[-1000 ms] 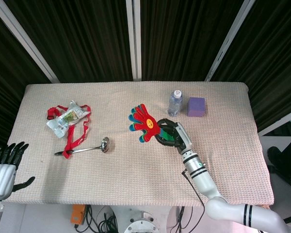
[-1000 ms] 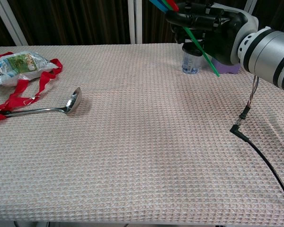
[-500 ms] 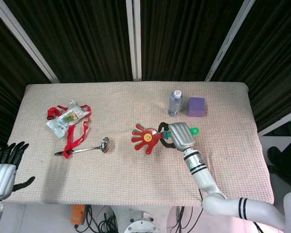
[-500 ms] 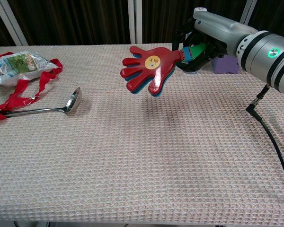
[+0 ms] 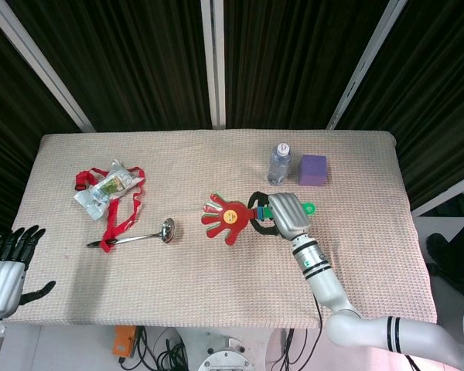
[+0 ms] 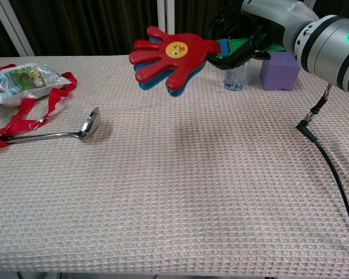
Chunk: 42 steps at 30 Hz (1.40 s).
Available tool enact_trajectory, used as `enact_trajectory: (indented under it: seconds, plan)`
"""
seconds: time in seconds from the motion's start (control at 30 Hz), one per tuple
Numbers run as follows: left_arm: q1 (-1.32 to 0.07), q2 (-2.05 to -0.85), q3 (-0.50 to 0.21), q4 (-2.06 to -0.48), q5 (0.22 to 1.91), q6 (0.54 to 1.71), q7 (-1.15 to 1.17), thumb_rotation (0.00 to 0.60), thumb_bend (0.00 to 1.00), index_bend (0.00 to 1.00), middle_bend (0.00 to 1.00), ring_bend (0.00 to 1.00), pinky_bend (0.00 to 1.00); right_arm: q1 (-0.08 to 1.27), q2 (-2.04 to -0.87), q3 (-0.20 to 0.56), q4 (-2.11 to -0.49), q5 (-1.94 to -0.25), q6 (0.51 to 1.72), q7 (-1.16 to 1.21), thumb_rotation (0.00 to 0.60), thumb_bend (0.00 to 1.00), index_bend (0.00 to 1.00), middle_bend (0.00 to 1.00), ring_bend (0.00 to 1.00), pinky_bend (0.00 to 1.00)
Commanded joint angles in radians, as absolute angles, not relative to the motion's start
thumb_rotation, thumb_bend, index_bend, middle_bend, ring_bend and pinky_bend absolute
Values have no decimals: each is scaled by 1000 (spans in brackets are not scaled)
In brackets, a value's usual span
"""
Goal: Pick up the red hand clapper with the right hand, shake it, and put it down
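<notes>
The clapper (image 5: 225,217) is up off the worktop (image 5: 216,294), held in the air by the right hand (image 5: 282,216), whose dark fingers (image 6: 235,35) wrap its green handle. The red palm points toward the robot's left, lying roughly flat, and the yellow face on it looks upward. The chest view shows what the head view hides: blue and green layers peeking out under the red one, and a soft shadow on the cloth below, well clear of the toy. It also shows the black cable (image 6: 331,174) trailing from the right arm down across the cloth. Just behind the hand stand the bottle (image 5: 278,163) and, beside it, the purple block (image 5: 312,170); in the chest view the bottle is partly hidden by the fingers. Over to the left lies the ladle (image 5: 135,236), its handle crossing the red ribbon (image 5: 120,212) that loops round the packet (image 5: 104,188). Only the head view catches the left hand (image 5: 8,267), off the worktop's near left corner, fingers spread and holding nothing.
</notes>
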State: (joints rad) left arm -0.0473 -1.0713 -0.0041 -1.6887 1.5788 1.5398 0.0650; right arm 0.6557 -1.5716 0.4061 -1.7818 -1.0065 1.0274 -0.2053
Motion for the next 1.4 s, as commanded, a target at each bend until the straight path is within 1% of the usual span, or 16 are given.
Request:
enact_trajectory:
  seconds: [0.03,0.13,0.27,0.37,0.43,0.5,0.6,0.7,0.77,0.83,0.87,0.97,1.07,1.23,1.3,1.4]
  plan:
    - [-47,-1070,-4,-1688,1580,1541,64,600,126,77,49,0,0,492,-1518,577,-1818,-1123,731,1019,600,373,1000,692,686,908]
    - [-47,-1071,-5,-1687,1581,1542,61,600,126,77,49,0,0,469,-1506,600,-1761,-1212,667,1246,600,370,1000,691,686,908]
    - [-48,-1072,-5,-1686,1580,1540,57,600,126,77,49,0,0,464,-1509,598,-1692,-1311,645,1457,600,369,998,691,686,908]
    - [-49,-1073,-5,-1686,1580,1539,59,600,126,77,49,0,0,478,-1511,574,-1651,-1364,649,1521,600,369,997,690,687,908]
    - [-49,-1073,-6,-1686,1580,1539,60,600,126,77,49,0,0,490,-1513,551,-1627,-1401,662,1519,600,369,997,690,687,908]
    - [-50,-1073,-5,-1686,1579,1537,61,600,126,77,49,0,0,515,-1531,508,-1573,-1465,708,1398,600,368,998,690,687,908]
    - [-50,-1073,-5,-1686,1579,1537,61,600,126,77,49,0,0,556,-1566,438,-1480,-1535,763,1047,600,364,997,690,687,911]
    - [-50,-1074,-5,-1685,1577,1537,60,600,126,77,49,0,0,577,-1637,392,-1371,-1574,857,528,600,363,997,690,687,918]
    - [-49,-1074,-5,-1684,1576,1536,59,600,126,77,49,0,0,586,-1679,370,-1318,-1575,895,186,600,365,995,690,687,919]
    - [-50,-1074,-4,-1683,1576,1534,56,600,126,77,49,0,0,592,-1700,359,-1305,-1543,902,-76,600,369,986,690,687,920]
    - [-50,-1074,-4,-1683,1576,1533,55,600,126,77,49,0,0,593,-1708,358,-1305,-1525,907,-162,600,374,981,690,687,921]
    - [-50,-1071,-4,-1684,1577,1535,55,600,126,77,49,0,0,599,-1721,357,-1316,-1462,918,-367,600,382,982,689,687,925]
    - [-49,-1068,-5,-1685,1576,1538,53,600,126,77,49,0,0,607,-1718,353,-1339,-1407,926,-503,600,383,983,690,687,926]
    - [-51,-1067,-6,-1685,1576,1536,59,600,125,77,49,0,0,620,-1676,340,-1430,-1308,923,-719,600,384,984,695,687,926]
    - [-52,-1068,-6,-1686,1577,1535,62,600,126,77,49,0,0,626,-1659,341,-1484,-1276,935,-763,600,385,984,696,687,926]
    - [-53,-1068,-8,-1688,1578,1536,66,600,126,77,49,0,0,626,-1640,355,-1557,-1254,960,-713,600,385,985,697,687,926]
